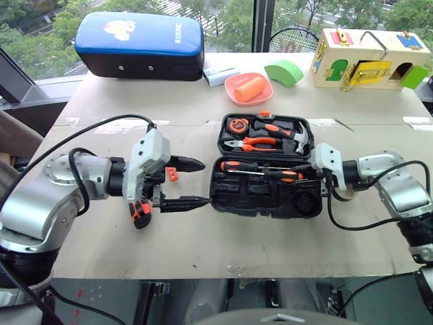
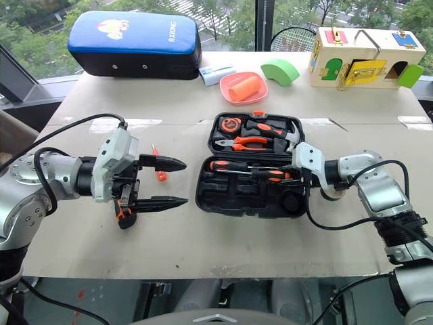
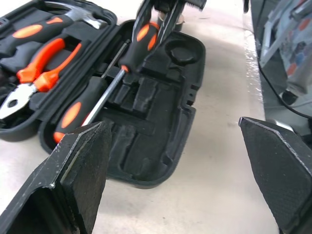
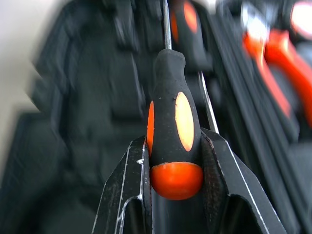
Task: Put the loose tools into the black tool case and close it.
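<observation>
The bench is carrying the black tool case, which is lying open near the middle, its lid half toward the far edge and its base half toward the near edge. The lid half is holding a hammer, a pair of pliers and a round tape measure in their recesses. In the base half, along the hinge side, two screwdrivers are lying end to end: the left screwdriver is resting in its recess, and the right screwdriver is being gripped.

The right gripper is reaching in over the case's right end, its jaws closing tightly on the butt of that right screwdriver's handle, the shaft pointing away from it along the case. The other recesses of the base half are showing bare black plastic.

The left gripper is hanging just left of the case, above the bench, pointing toward the case's left end with its jaws standing wide apart and holding nothing. A small slim orange tester screwdriver is lying on the bench under the far jaw. The orange-and-black utility knife is lying on the bench toward the near edge, partly under the left wrist.
</observation>
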You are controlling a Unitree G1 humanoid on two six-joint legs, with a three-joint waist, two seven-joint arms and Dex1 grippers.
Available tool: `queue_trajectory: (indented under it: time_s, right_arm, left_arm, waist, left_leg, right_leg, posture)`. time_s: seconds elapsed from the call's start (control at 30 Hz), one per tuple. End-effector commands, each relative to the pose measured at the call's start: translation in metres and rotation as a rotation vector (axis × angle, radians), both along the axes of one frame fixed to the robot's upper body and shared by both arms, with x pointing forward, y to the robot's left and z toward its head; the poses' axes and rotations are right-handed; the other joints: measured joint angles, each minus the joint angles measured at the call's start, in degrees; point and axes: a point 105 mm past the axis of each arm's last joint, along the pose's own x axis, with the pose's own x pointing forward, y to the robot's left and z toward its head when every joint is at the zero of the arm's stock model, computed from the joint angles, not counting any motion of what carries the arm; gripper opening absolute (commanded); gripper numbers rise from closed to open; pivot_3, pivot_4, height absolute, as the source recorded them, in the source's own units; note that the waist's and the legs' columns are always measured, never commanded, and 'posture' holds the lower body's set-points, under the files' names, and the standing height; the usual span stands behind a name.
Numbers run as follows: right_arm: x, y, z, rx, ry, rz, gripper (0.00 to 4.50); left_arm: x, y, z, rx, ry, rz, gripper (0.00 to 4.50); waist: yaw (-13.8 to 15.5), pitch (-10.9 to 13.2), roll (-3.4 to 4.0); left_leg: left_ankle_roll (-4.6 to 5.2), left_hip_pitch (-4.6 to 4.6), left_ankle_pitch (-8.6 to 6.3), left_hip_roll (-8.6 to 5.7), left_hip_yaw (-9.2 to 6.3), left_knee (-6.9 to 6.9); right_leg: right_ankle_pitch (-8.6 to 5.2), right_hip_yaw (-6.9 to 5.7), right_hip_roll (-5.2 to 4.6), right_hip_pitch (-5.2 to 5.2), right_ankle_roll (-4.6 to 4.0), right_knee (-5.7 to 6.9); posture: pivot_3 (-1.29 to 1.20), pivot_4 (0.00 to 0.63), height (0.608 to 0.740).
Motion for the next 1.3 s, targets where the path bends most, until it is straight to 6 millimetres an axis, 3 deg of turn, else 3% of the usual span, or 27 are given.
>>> queue_trajectory:
  time_s: [0.03, 0.4, 0.47, 0.5, 0.57, 0.7, 0.9, 0.93, 1.0, 1.23, 1.3]
  right_arm:
    - [0.005, -0.008, 0.0, -0.05, -0.045, 0.018, 0.45]
    - [0.002, -0.015, 0.0, -0.083, -0.055, 0.046, 0.45]
    - [0.001, -0.016, 0.002, -0.076, -0.033, 0.041, 1.48]
    - [0.0, -0.015, 0.004, -0.067, -0.024, 0.046, 1.63]
    - [-0.001, -0.012, 0.011, -0.044, -0.026, 0.05, 2.5]
    - [-0.004, 0.002, 0.03, 0.017, -0.048, 0.055, 4.42]
    - [-0.008, 0.031, 0.047, 0.157, -0.024, 0.04, 4.48]
    - [-0.007, 0.034, 0.046, 0.175, -0.016, 0.026, 3.93]
    - [-0.006, 0.038, 0.041, 0.185, -0.002, 0.01, 3.54]
    - [0.0, 0.042, 0.004, 0.131, 0.018, -0.037, 0.17]
    - [-0.001, 0.043, -0.009, 0.095, 0.023, -0.03, 0.07]
  left_arm:
    - [-0.003, 0.001, 0.01, 0.001, -0.048, 0.0, 4.5]
    - [0.004, 0.0, 0.013, -0.019, -0.063, 0.004, 4.5]
    - [0.005, -0.001, 0.013, -0.023, -0.067, 0.001, 4.5]
    - [0.005, -0.002, 0.013, -0.024, -0.068, 0.0, 4.5]
    - [0.005, -0.002, 0.013, -0.025, -0.068, -0.002, 4.5]
    - [0.006, -0.002, 0.011, -0.026, -0.07, -0.005, 4.5]
    - [0.007, -0.003, 0.01, -0.028, -0.075, -0.01, 4.5]
    - [0.007, -0.003, 0.01, -0.029, -0.075, -0.011, 4.5]
    - [0.007, -0.003, 0.009, -0.029, -0.075, -0.011, 4.5]
    - [0.009, -0.004, 0.007, -0.027, -0.078, -0.013, 4.5]
    - [0.009, -0.004, 0.007, -0.026, -0.078, -0.014, 4.5]
  waist:
    - [-0.3, 0.0, 0.0]
    - [-0.3, 0.0, -0.01]
    - [-0.3, 0.0, -0.01]
    - [-0.3, 0.0, -0.01]
    - [-0.3, 0.0, -0.01]
    - [-0.6, 0.0, 0.0]
    - [-0.6, 0.0, -0.01]
    - [-0.5, 0.0, -0.01]
    - [-0.4, 0.0, -0.01]
    - [-0.6, 0.0, -0.02]
    - [-0.6, 0.0, -0.02]
  left_leg:
    - [-0.01, 0.0, 0.0, 0.0, 0.0, -0.01]
    - [-0.01, -0.01, 0.0, 0.0, -0.01, -0.01]
    - [-0.01, -0.01, 0.0, 0.0, -0.01, -0.02]
    - [-0.01, -0.01, 0.0, 0.0, -0.01, -0.02]
    - [0.0, -0.02, 0.0, 0.0, -0.01, -0.02]
    - [-0.01, -0.04, 0.0, 0.0, 0.0, -0.02]
    - [-0.02, -0.06, 0.01, 0.01, 0.01, 0.0]
    - [-0.02, -0.06, 0.01, 0.0, 0.02, 0.0]
    - [-0.02, -0.08, 0.01, 0.0, 0.02, 0.03]
    - [-0.02, -0.09, 0.01, -0.02, 0.02, 0.04]
    - [-0.03, -0.09, 0.02, -0.03, 0.06, 0.05]
  right_leg:
    - [0.0, -0.01, 0.0, 0.0, 0.0, 0.0]
    - [0.0, -0.02, 0.01, 0.0, 0.0, 0.0]
    - [0.0, -0.02, 0.01, 0.0, 0.0, 0.0]
    - [0.0, -0.02, 0.01, 0.0, 0.0, 0.0]
    - [0.0, -0.03, 0.0, 0.0, 0.0, 0.0]
    - [0.0, -0.01, 0.01, -0.04, 0.0, 0.01]
    - [0.0, 0.05, 0.01, -0.15, -0.01, 0.16]
    - [0.0, 0.05, 0.01, -0.14, 0.0, 0.16]
    - [0.0, 0.05, 0.01, -0.14, 0.0, 0.16]
    - [0.0, 0.06, 0.0, -0.18, 0.0, 0.21]
    - [0.0, 0.1, 0.01, -0.22, 0.0, 0.27]
  posture:
    - [0.0, 0.15, 0.735]
    - [0.0, 0.15, 0.735]
    - [0.0, 0.15, 0.735]
    - [0.0, 0.15, 0.735]
    - [0.0, 0.15, 0.735]
    - [0.0, 0.15, 0.735]
    - [0.0, 0.15, 0.735]
    - [0.0, 0.15, 0.735]
    - [0.0, 0.15, 0.735]
    - [0.0, 0.15, 0.735]
    - [0.0, 0.15, 0.735]
